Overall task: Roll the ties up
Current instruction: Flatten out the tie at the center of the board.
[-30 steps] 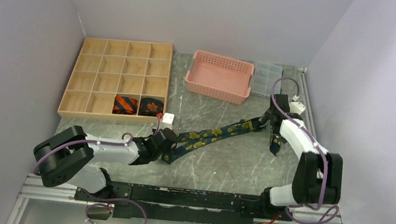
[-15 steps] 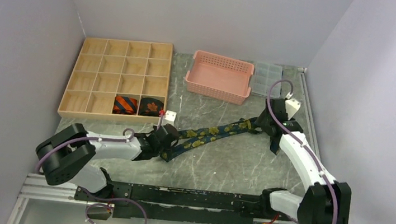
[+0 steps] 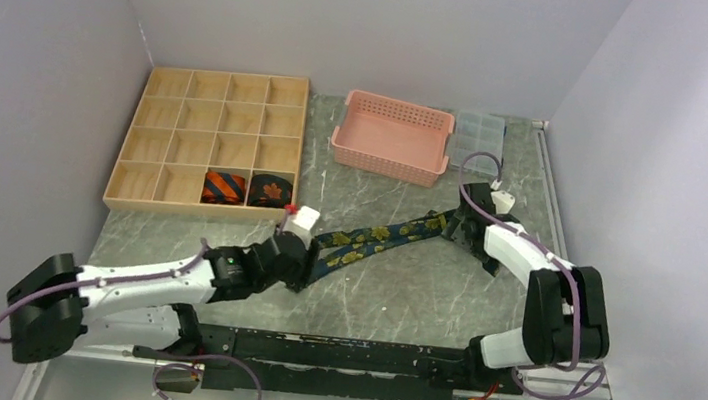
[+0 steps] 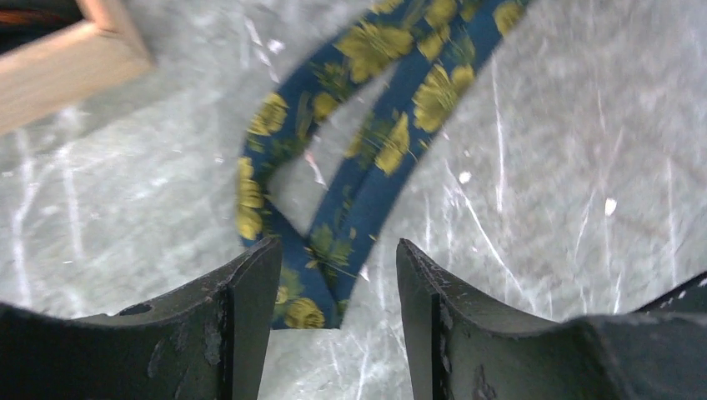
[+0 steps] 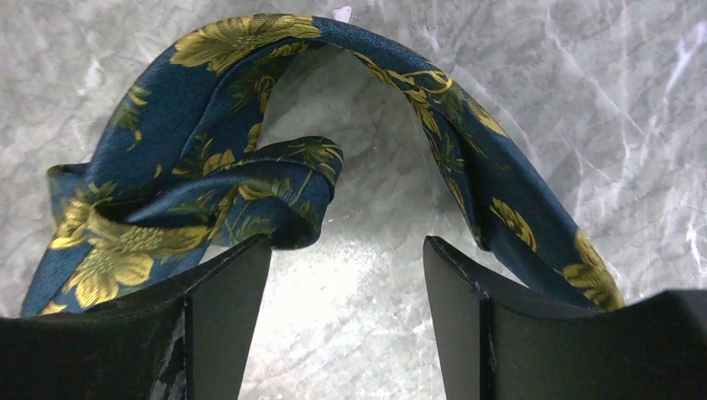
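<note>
Tie (image 4: 371, 158): we find its end below the spread left gripper (image 4: 338, 258), its fold at twelve o'clock of the spread right gripper (image 5: 346, 250).

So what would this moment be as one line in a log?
step: roll floral tie | left jaws: open, above its near end | right jaws: open, at its looped end | wooden tray: striped tie, leaf tie rolled
</note>
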You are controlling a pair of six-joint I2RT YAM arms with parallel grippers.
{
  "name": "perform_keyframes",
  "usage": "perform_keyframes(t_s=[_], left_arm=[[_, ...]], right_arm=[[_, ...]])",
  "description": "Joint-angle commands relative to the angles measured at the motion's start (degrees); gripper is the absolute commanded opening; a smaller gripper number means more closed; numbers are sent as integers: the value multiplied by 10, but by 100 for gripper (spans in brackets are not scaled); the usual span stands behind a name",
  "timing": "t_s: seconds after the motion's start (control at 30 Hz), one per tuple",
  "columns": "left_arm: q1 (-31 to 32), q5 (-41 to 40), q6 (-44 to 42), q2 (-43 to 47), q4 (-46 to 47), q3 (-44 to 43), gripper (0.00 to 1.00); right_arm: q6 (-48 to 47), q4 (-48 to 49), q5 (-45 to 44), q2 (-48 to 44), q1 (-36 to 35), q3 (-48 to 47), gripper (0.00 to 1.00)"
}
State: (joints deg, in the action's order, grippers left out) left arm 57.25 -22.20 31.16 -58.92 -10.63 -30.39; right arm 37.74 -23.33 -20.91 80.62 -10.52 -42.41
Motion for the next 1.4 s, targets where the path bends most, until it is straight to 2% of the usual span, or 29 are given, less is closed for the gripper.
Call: perform_keyframes(t_s=[0.0,0.1,0.2,0.27,0.37,0.4,0.6,0.77,1.03,1.17,1.27,1.37], left_arm=[[57,-20,-17,-89,32,-4,59],[57,-66,-14,-172,63,-20,58],[48,-81,-22,-254,69,-46,51],[40,-71,-20,-305,74,-53,39],[34,-70,8,-347,91,-39,9],[31,-70,21,-353,98,-29,4],[-12,-63,99,-328,133,43,3],[-50,-38,137,-288,160,89,3],[-60,-39,152,-280,181,108,3],[-63,-37,150,-279,185,110,3],[-63,-35,146,-284,186,108,3],[-63,-33,142,-286,186,104,3]], right_arm=[[8,40,-10,23,3,-3,72],[10,47,-21,37,5,-2,71],[11,45,-26,60,13,-8,71],[11,41,-29,69,23,-14,71],[8,24,-38,67,43,-21,70],[5,16,-43,63,50,-23,69],[24,-54,-37,52,130,-55,70],[45,-102,-68,57,158,-104,72],[-18,-226,-179,144,194,-332,74],[-88,-232,-238,164,196,-383,74],[-138,-216,-272,168,196,-379,76],[-137,-188,-243,154,198,-350,78]])
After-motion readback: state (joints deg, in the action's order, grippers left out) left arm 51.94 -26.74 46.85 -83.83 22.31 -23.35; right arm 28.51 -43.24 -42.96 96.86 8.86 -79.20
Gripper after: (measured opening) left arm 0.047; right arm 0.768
